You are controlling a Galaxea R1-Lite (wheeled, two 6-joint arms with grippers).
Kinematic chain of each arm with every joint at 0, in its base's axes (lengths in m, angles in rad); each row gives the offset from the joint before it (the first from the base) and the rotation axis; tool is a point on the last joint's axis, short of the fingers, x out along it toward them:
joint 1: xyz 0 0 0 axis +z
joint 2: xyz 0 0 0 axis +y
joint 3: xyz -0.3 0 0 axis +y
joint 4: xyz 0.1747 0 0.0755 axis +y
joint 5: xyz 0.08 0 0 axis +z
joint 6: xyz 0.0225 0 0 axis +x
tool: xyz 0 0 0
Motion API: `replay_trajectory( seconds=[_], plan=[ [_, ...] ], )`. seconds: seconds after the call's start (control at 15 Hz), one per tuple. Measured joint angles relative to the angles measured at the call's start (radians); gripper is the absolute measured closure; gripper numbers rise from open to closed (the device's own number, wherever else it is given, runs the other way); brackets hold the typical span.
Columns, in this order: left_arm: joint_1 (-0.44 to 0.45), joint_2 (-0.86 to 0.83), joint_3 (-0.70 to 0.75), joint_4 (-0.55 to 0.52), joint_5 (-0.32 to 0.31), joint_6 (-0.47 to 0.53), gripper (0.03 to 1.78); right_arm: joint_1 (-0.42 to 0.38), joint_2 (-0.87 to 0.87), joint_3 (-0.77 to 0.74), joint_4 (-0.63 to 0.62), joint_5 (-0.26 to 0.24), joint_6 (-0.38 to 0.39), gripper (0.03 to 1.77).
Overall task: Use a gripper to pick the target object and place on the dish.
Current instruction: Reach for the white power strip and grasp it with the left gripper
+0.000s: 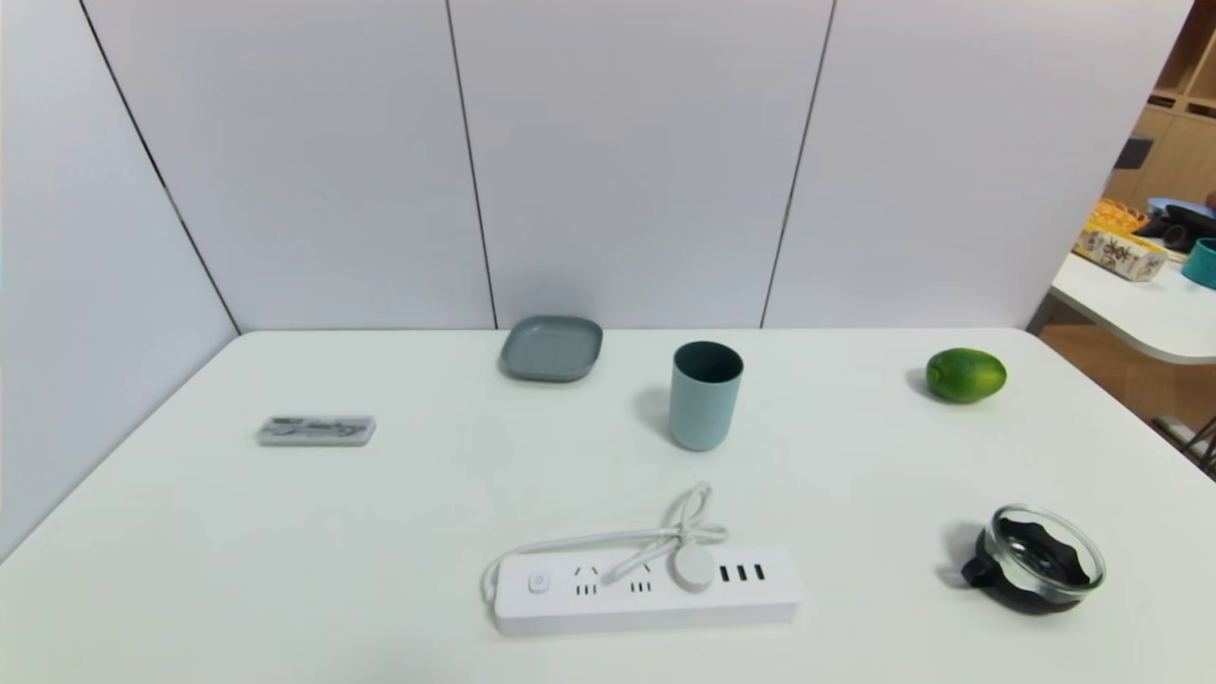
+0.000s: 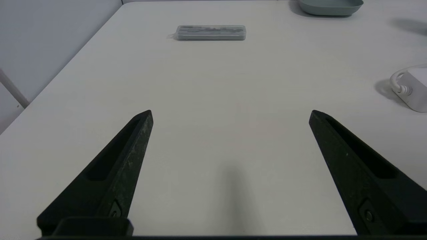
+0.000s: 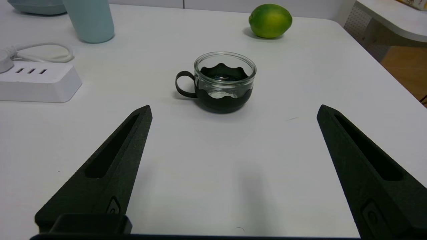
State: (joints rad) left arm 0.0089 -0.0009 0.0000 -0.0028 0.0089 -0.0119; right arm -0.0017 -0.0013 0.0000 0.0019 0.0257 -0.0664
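A long white power strip [image 1: 646, 587] lies near the table's front edge, its round plug and bundled cord on top; it also shows as the power strip [image 3: 36, 83] and the power strip [image 2: 415, 90] in the wrist views. The grey-blue square dish [image 1: 552, 348] sits at the back by the wall, seen too as the dish [image 2: 330, 7]. Neither arm shows in the head view. My left gripper [image 2: 231, 113] is open over bare table, left of the strip. My right gripper [image 3: 234, 109] is open over bare table, right of the strip, with nothing between its fingers.
A blue-grey cup [image 1: 704, 395] stands between strip and dish. A flat grey pack [image 1: 316, 430] lies at the left. A lime [image 1: 965, 374] rests at the back right, a glass cup with black base [image 1: 1042, 559] at the front right. Wall panels close the back and left.
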Motion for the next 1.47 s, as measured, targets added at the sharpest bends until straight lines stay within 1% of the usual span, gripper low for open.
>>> replay_trajectory(
  seconds=[1.07, 1.33, 1.47],
  plan=[
    [0.0, 0.0, 0.0, 0.0, 0.0, 0.0, 0.12, 0.0, 0.0, 0.0, 0.001, 0.0, 0.0, 0.09],
    [0.0, 0.011, -0.011, 0.007, -0.002, 0.021, 0.12, 0.0, 0.0, 0.0, 0.0, 0.0, 0.0, 0.09],
    [0.0, 0.049, -0.064, 0.025, -0.004, 0.055, 0.12, 0.0, 0.0, 0.0, 0.0, 0.0, 0.0, 0.09]
  ],
)
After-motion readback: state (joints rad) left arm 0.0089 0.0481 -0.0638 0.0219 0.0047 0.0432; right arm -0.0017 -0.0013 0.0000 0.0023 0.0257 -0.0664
